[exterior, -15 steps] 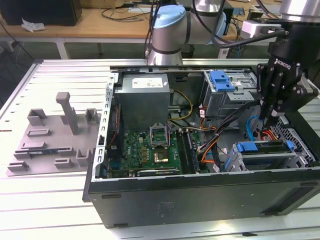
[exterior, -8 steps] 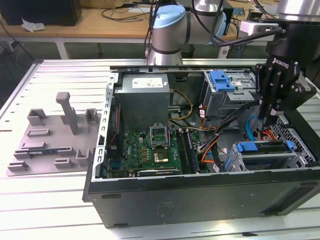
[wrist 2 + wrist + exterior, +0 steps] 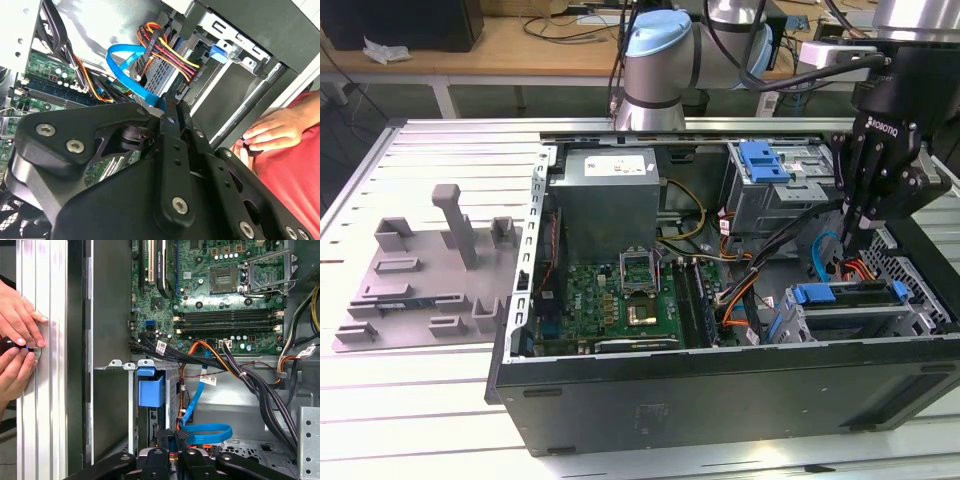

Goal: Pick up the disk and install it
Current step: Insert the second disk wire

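Hanging inside the open computer case (image 3: 720,385), the gripper (image 3: 857,225) has its two black fingers drawn close together with nothing seen clamped between them; both wrist views show the tips (image 3: 175,107) (image 3: 174,436) nearly meeting. In the second wrist view, just beyond the tips, lies the grey perforated wall of the lower drive cage. A bundle of red, orange and yellow power wires (image 3: 167,47) runs to its end, beside a looping blue data cable (image 3: 122,60). In the exterior view the fingers stand just above that cage, where the blue carrier (image 3: 817,294) shows at the cage's front. Farther back, a blue latch piece (image 3: 765,160) sits atop the upper drive cage. Toward the exterior view's left lie the green motherboard (image 3: 620,300) and the grey power supply (image 3: 610,190). Outside the case, a grey fixture plate (image 3: 430,270) rests on the slotted aluminium table (image 3: 450,150). A person's hands (image 3: 17,325) rest on the table rail beside the case, and a red garment (image 3: 295,175) shows behind one hand (image 3: 270,130).
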Motion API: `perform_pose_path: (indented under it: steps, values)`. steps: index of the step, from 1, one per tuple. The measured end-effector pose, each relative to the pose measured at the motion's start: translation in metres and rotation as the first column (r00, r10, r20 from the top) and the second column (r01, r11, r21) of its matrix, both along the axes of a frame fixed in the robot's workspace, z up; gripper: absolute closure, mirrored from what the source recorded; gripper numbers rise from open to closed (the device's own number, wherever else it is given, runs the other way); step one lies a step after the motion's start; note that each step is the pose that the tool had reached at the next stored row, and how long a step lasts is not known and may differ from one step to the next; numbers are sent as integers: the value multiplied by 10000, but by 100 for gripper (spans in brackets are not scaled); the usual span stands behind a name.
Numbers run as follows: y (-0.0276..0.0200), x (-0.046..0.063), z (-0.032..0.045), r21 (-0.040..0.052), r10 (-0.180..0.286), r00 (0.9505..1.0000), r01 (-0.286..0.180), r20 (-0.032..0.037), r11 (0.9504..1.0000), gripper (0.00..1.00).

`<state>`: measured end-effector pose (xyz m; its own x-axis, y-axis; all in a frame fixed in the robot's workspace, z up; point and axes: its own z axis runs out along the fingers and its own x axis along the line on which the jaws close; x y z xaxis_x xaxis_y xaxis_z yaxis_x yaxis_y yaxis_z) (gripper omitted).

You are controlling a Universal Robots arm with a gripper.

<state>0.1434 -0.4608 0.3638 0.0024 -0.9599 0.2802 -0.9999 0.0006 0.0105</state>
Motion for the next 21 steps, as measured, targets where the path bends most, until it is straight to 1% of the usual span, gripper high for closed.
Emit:
perform_pose_path:
  steps: [9, 11, 13, 14, 15, 17, 19, 21]
  values:
    - [0, 0, -2, 2, -1, 10000, 1, 0, 10000, 84]
    - [-4, 5, -3, 32, 0, 10000, 0, 0, 10000, 84]
    - [-19, 15, -2, 117, 0, 10000, 0, 0, 9999, 84]
    - [-37, 25, -2, 207, -1, 10000, 1, 0, 9998, 84]
    - [-55, 35, -2, 277, -2, 10000, 2, 0, 9996, 84]
    - [-82, 47, -3, 383, -3, 10000, 3, 0, 9993, 84]
    - [-123, 56, -3, 529, -7, 10000, 7, -1, 9986, 84]
    - [-161, 58, -3, 639, -13, 10000, 13, -1, 9980, 84]
